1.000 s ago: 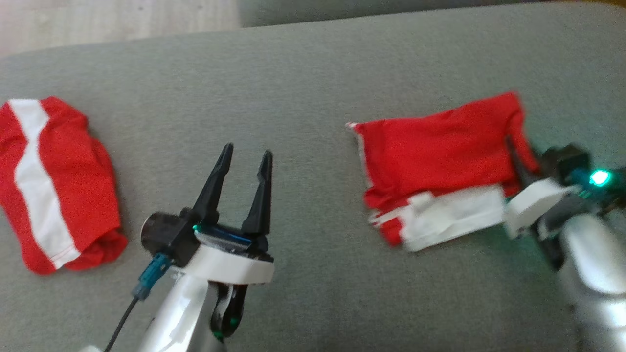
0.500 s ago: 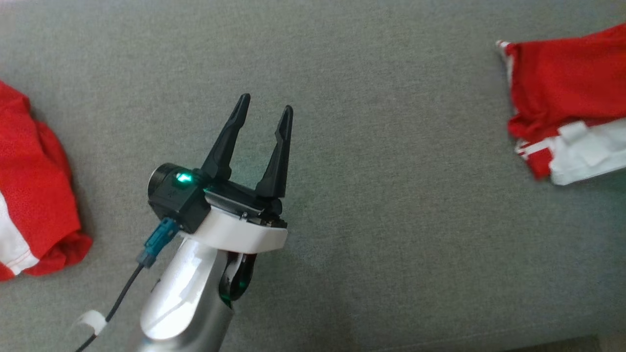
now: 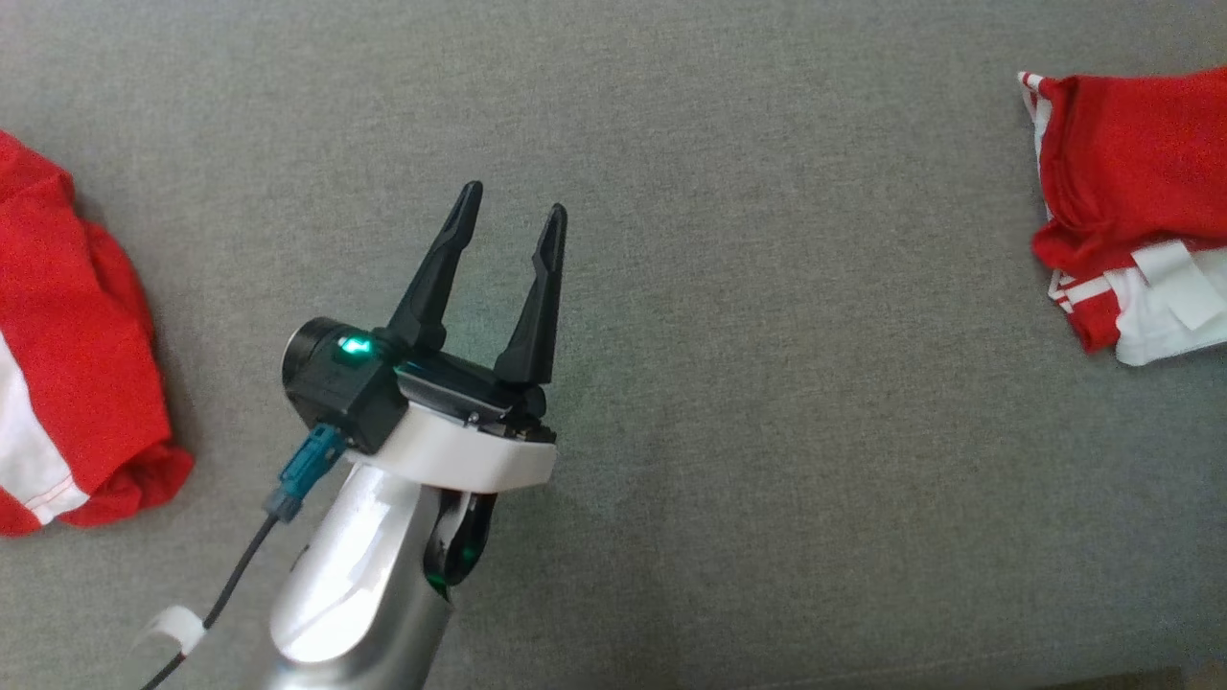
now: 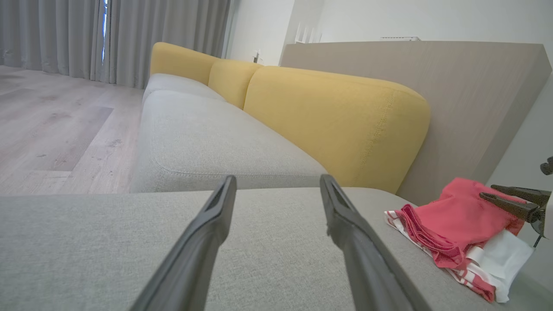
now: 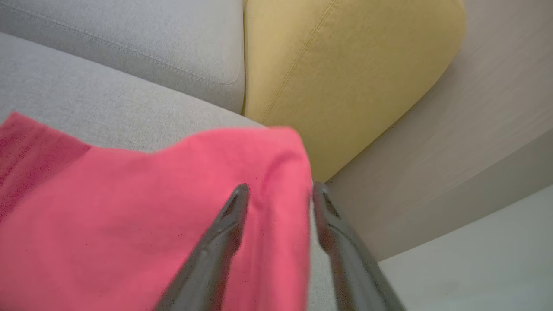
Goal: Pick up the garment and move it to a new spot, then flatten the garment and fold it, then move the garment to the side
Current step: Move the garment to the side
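The garment [image 3: 1131, 163] is a folded red piece with white trim, lying at the far right edge of the head view on the grey sofa seat [image 3: 767, 402]. In the left wrist view the garment [image 4: 453, 220] rests by the seat's end, and my right gripper [image 4: 487, 191] hovers over its far side. Seen from the right wrist, my right gripper [image 5: 281, 190] has its jaws apart with the garment's [image 5: 129, 207] red edge lying in the gap. My left gripper [image 3: 515, 198] stands open and empty over bare cushion, well left of the garment.
A second red and white garment [image 3: 67, 335] lies crumpled at the seat's left end. Yellow back cushions [image 4: 337, 116] run along the far side, with a wooden panel [image 4: 475, 86] behind. Wood floor [image 4: 52, 129] lies beyond the sofa.
The head camera has swung and my right gripper has moved the folded garment to the right, so the garment is now at the picture's right edge and the right arm has passed out of it. My left gripper keeps its open pose.
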`<state>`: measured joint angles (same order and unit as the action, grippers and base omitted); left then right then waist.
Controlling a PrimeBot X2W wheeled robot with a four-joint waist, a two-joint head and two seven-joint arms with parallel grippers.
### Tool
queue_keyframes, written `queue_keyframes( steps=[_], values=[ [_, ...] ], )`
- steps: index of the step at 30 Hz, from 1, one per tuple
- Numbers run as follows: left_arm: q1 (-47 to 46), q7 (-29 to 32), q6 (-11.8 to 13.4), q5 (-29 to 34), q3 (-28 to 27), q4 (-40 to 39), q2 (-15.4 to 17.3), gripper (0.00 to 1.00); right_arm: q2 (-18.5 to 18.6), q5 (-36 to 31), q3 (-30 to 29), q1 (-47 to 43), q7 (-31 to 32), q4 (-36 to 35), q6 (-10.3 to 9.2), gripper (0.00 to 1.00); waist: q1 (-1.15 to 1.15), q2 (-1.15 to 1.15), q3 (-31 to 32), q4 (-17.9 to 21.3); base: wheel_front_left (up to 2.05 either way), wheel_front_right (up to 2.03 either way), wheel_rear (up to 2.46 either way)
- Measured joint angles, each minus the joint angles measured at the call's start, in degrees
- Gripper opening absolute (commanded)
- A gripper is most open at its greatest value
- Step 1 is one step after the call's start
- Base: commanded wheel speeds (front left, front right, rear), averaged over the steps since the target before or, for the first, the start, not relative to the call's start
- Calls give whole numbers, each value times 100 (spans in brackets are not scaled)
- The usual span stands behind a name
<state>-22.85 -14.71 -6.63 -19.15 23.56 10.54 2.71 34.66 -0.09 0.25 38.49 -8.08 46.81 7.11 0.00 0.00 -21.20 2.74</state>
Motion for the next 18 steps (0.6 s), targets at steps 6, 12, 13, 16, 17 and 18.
queue_keyframes(
  steps=[6,12,13,16,17,18],
  values=[
    [8,0,-1,-2,-131,19,0,100,-218,-99,-155,64,-108,-97,0,100,0,0,206,-3,0,0,0],
    [236,0,11,-53,-313,8,-5,100,-788,10,-214,39,-207,-833,0,100,-1,0,590,-35,0,0,0],
    [305,0,19,-157,-372,7,-2,100,-912,59,-216,4,-204,-1027,0,100,-1,0,669,-44,0,0,0],
    [531,0,82,-205,-553,7,0,100,-1274,261,-226,-248,-172,-1616,0,100,-1,0,919,-77,0,0,0],
    [607,0,90,-204,-592,8,-2,100,-1374,331,-224,-382,-100,-1809,0,100,-1,0,1007,-91,0,0,0],
    [748,0,94,-191,-691,7,-4,100,-1579,460,-257,-675,47,-2194,0,100,-1,0,1174,-124,0,0,0]
  ],
)
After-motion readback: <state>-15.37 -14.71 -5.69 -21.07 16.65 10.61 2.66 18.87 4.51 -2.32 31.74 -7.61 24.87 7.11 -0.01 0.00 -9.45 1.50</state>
